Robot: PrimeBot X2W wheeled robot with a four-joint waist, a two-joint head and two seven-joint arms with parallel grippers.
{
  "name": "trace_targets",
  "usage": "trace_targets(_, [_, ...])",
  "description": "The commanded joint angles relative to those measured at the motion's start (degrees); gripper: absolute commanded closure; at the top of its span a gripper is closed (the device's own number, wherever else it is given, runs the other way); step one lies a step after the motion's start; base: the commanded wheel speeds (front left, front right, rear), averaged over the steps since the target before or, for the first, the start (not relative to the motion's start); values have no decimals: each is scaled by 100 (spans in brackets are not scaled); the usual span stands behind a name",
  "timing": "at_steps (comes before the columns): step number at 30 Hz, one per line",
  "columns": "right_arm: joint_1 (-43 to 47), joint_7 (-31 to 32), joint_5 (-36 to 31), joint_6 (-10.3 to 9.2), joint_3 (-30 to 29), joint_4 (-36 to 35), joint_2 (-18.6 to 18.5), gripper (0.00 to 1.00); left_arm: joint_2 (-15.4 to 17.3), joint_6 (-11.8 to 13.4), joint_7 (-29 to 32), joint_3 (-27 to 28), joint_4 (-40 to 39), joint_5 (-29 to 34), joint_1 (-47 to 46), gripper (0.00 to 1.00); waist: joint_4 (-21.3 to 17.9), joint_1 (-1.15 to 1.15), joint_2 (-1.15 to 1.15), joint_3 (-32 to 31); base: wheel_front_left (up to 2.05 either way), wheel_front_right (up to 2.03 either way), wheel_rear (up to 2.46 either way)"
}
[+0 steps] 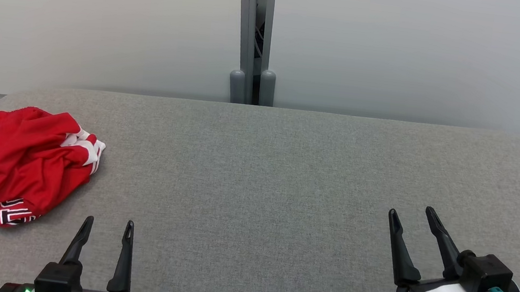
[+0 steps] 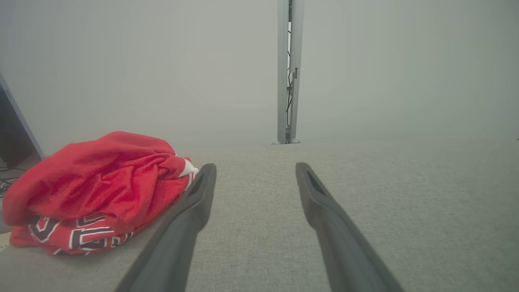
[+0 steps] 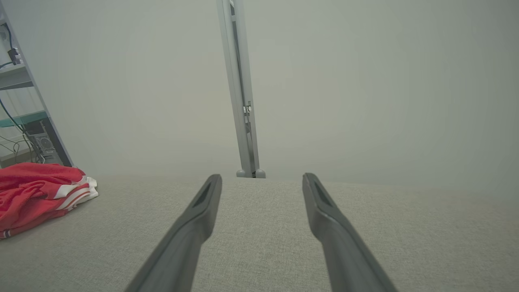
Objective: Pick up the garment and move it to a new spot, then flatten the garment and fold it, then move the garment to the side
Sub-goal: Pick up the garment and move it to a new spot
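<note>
Pale wall [image 1: 108,16] behind, grey cloth-topped table [image 1: 284,193] in front. Red garment [image 1: 17,167] lies in a crumpled heap at the table's left edge, white stripes and lettering showing. Risk: it's layered, so a pinch could catch only the top fold and drag the rest off the edge, or grab two layers and make flattening harder. Left gripper [image 1: 109,222] sits just right of the heap, near but not touching, fingers spread wide, holding nothing. Right gripper [image 1: 411,212] is well apart on the table's other side, also wide and empty.
</note>
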Motion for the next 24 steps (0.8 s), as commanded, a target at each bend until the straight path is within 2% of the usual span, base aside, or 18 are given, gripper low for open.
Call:
trace_targets(1, [69,-45,1,10,-20,-16,-48,0,29,19,-25,20,-24,-41,54,0,48,0,0,-15,0,0,0])
trace_targets(11, [133,-40,-27,10,-35,-140,-45,0,109,18,-18,126,-17,-100,70,0,460,0,0,-71,0,0,0])
trace_targets(24, [251,-40,130,10,-9,-194,-45,0,300,-12,-18,296,-30,-208,193,0,1740,0,0,-133,0,0,0])
